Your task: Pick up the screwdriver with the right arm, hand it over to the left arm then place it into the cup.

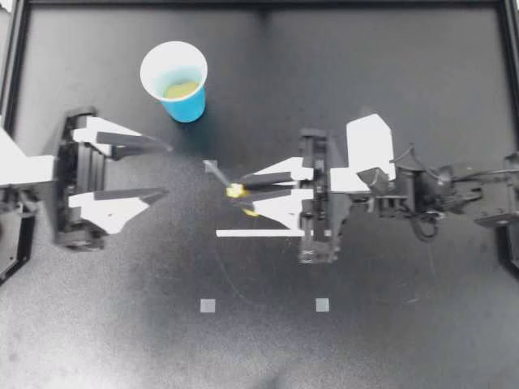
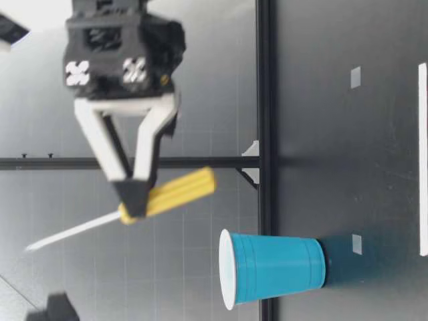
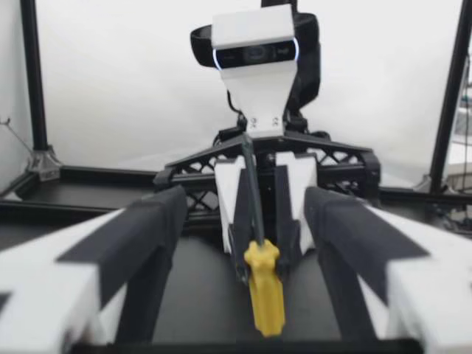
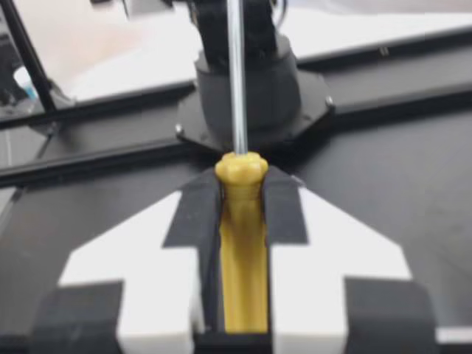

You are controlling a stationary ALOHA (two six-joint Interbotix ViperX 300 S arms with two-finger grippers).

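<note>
My right gripper (image 1: 240,191) is shut on the yellow handle of the screwdriver (image 1: 235,191) and holds it above the table's middle. The grey shaft slants up toward my left arm. In the low view my right gripper (image 2: 132,195) points down, with the screwdriver (image 2: 177,190) tilted in it above the blue cup (image 2: 274,267). My left gripper (image 1: 167,170) stands open, a short gap from the shaft's tip. The left wrist view shows the screwdriver (image 3: 264,291) ahead of its wide-apart fingers (image 3: 147,243). In the right wrist view both fingers press the handle (image 4: 243,251). The cup (image 1: 174,81) stands upright at the back left.
A white strip (image 1: 259,232) lies on the black table under my right gripper. Two small grey squares (image 1: 208,305) mark the table nearer the front. A black frame rail (image 1: 259,5) runs along the table's far edge.
</note>
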